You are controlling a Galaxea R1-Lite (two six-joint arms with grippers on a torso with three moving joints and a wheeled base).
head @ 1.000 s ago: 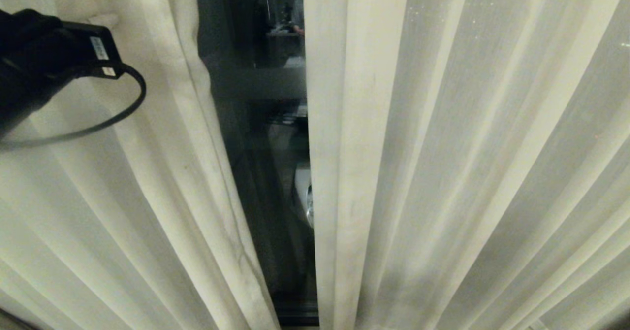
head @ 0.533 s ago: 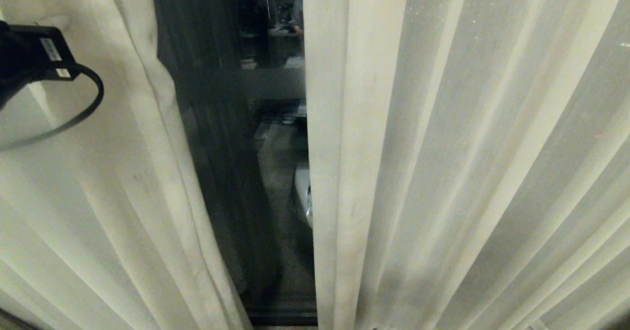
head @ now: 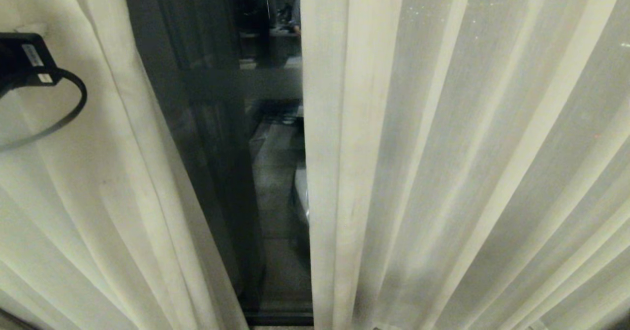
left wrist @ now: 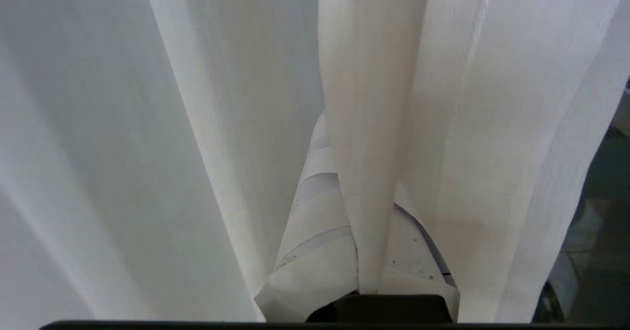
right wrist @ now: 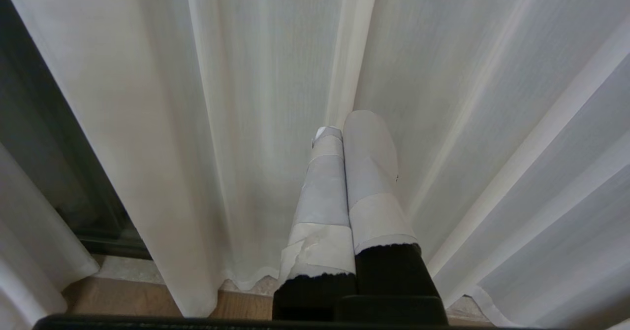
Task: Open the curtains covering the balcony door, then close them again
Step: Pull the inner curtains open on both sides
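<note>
Two tall cream fabric curtains with long vertical pleats hang in front of the robot, parted by a gap. The left curtain panel (head: 98, 197) is drawn aside toward the left, while the right curtain panel (head: 443, 172) hangs straight. Between them shows the tall glass balcony door (head: 231, 123) with its dark frame and a frosted horizontal band across the glass; the gap is wider at the top than near the floor.

The left gripper (left wrist: 362, 251), its fingers wrapped in pale tape, is clenched on a fold of the left curtain panel, which runs out from between the taped fingers (left wrist: 315, 231). In the head view only the black wrist and its looped cable (head: 59, 118) show at the far left edge.

The right gripper (right wrist: 344, 138) is closed on nothing, its taped fingers pressed together, pointing at the pleats of the right panel low near the wooden floor (right wrist: 147, 300).
</note>
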